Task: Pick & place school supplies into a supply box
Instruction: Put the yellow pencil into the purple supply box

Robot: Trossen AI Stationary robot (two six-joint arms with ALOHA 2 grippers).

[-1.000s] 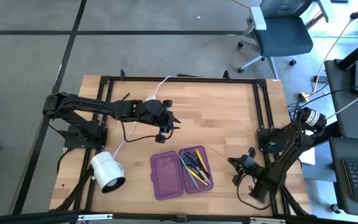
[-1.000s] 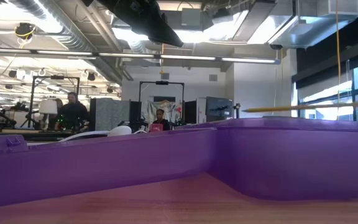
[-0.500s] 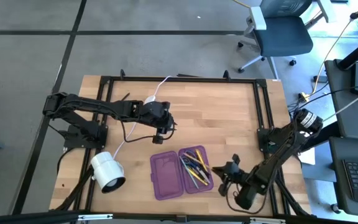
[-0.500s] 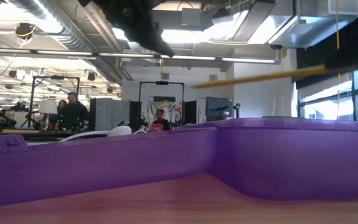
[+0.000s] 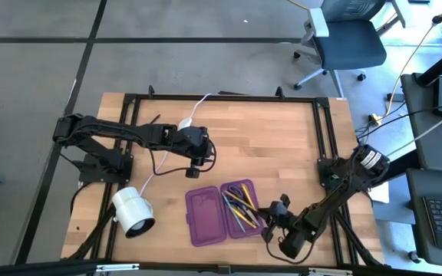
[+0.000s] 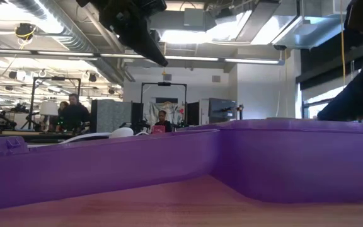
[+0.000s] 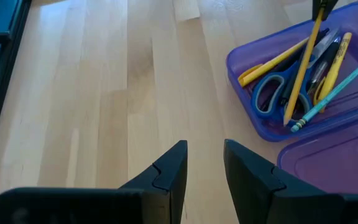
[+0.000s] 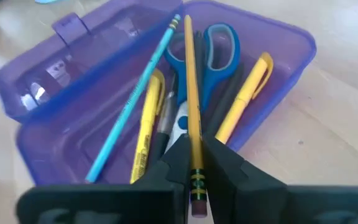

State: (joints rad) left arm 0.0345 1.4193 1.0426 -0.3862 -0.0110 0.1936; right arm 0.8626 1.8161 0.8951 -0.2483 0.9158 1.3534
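Since a second ago the right arm has swung in from the bench's right edge and lowered until its tool reaches the pencil case, while the left arm has barely shifted.

Going left to right: a white lamp (image 5: 133,212) lies on its side near the front left corner. The left tool (image 5: 199,156) hovers over bare wood just behind the pencil case (image 5: 206,217), its fingers (image 7: 171,169) a little apart and holding nothing. The case lies open, its left half empty and its right half holding the supplies: blue scissors (image 8: 205,45), a teal pencil (image 8: 133,96), yellow pens (image 8: 146,121) and some darker ones. The right tool (image 5: 272,218) sits at the case's right edge, clamped on a yellow pencil (image 8: 191,99) near its eraser end, the shaft running out over the filled half.

The main risk, as I judge it, is the release. The pencil is held by one end and lies across the scissors and pens, so if let go while tilted it may bridge the pile, roll over the low wall and land on the bench. The tool could also nudge the light case.
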